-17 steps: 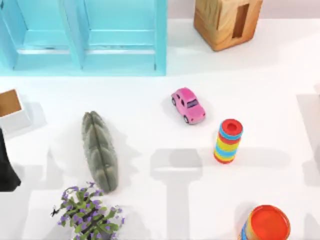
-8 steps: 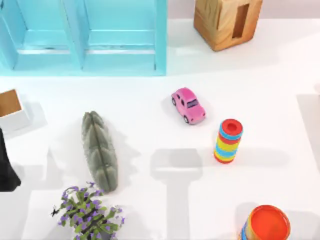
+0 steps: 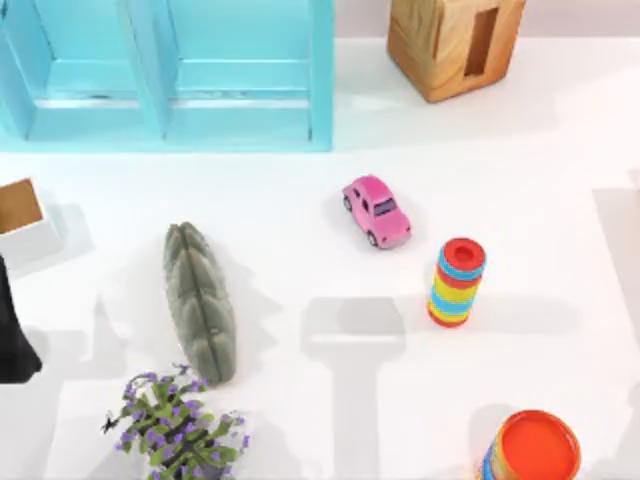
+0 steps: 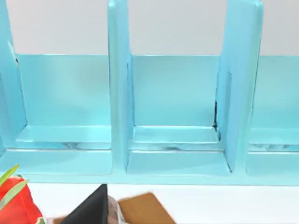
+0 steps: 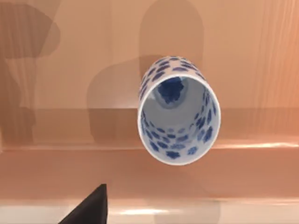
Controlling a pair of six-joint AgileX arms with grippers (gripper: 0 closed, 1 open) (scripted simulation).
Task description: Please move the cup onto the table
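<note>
The cup is white with dark blue dots. In the right wrist view I look into its open mouth. It stands on a wooden surface with a wooden wall behind it. A single dark fingertip of my right arm shows at the edge of that view, short of the cup and apart from it. The white table spreads across the top view. My left arm is parked at the table's left edge, and one dark fingertip of it shows facing the blue shelf.
A light blue shelf unit stands at the back left and a wooden box at the back right. Around the table sit a pink toy car, a rainbow ring stack, an orange-topped can, a grey-green cushion-like object, a purple-flowered plant and a small white box.
</note>
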